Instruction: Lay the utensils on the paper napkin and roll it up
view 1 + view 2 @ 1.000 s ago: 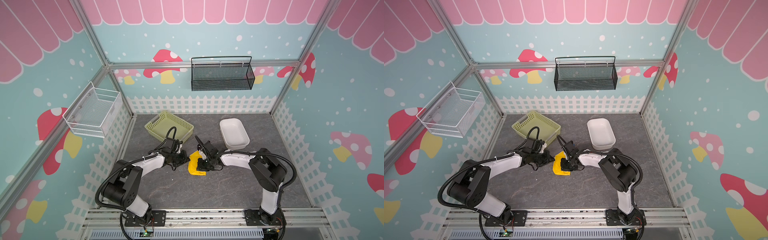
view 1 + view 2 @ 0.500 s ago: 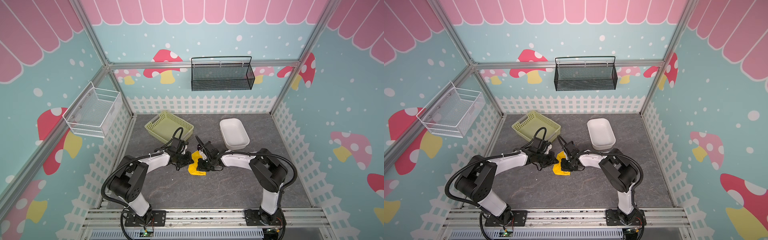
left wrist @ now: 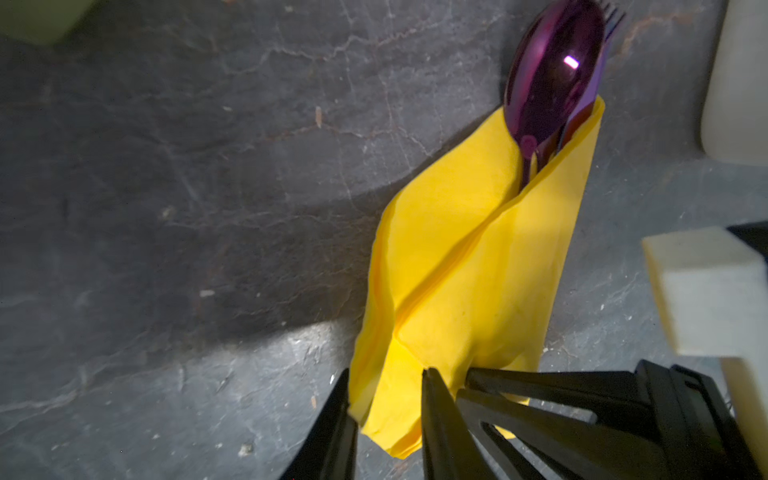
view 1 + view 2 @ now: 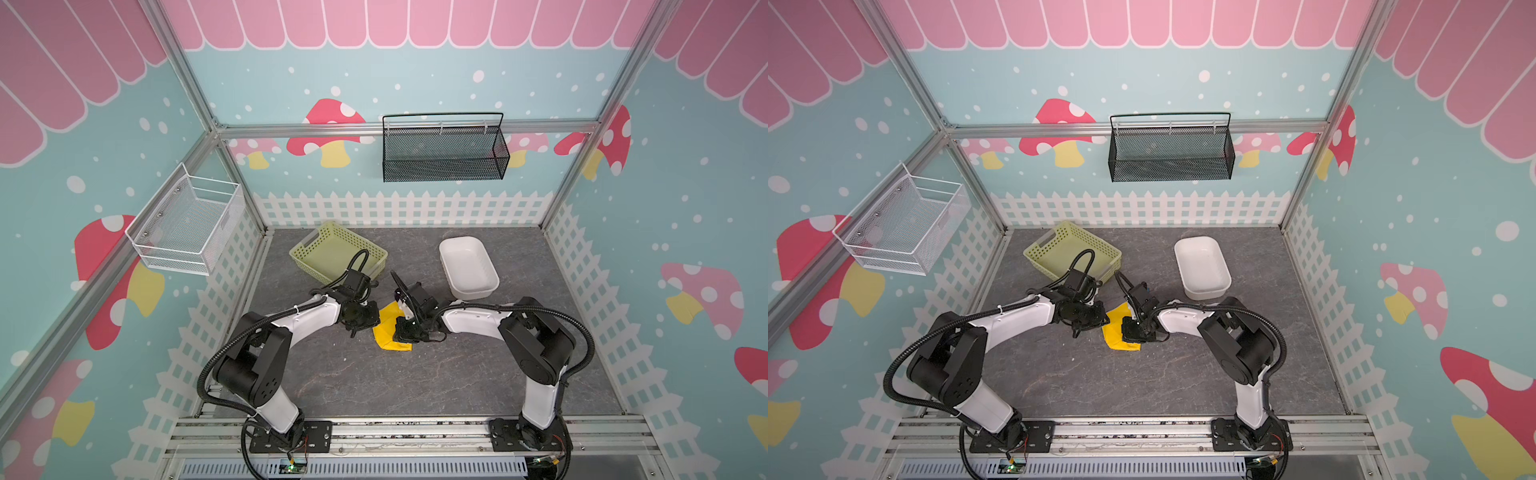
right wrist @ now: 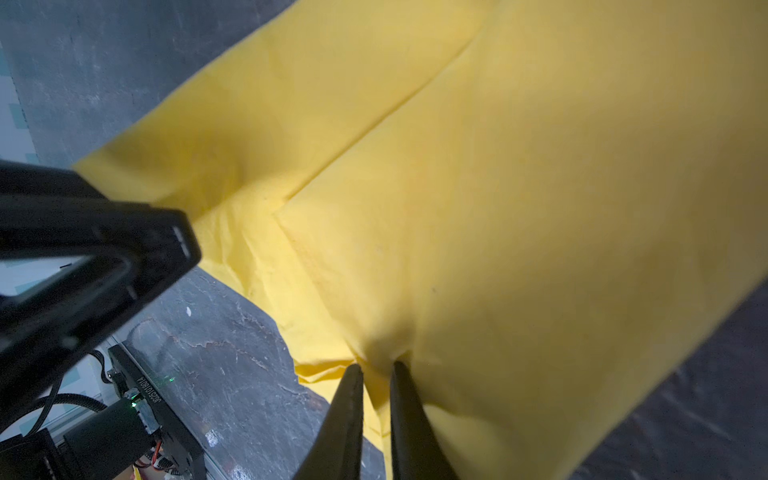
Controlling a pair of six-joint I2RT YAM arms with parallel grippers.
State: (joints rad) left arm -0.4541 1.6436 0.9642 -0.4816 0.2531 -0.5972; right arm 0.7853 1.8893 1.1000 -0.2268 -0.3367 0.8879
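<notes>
The paper napkin (image 3: 469, 270), wrapped round the utensils (image 3: 552, 75), was pinched by the right gripper (image 5: 377, 365), seemingly against unrolling; the left gripper (image 3: 386, 374) was parted astride its end.

Looks down steeply from high above the front edge in both top views, facing the back wall (image 4: 415, 62) and taking in the whole worktop (image 4: 374, 386) at a distance. Sits just behind the left gripper (image 3: 386, 386) and the right gripper (image 5: 377, 370) in the wrist views, aimed past the tips at the worktop from very near. Shares across all four views the yellow paper napkin (image 5: 519, 208) at mid worktop.
</notes>
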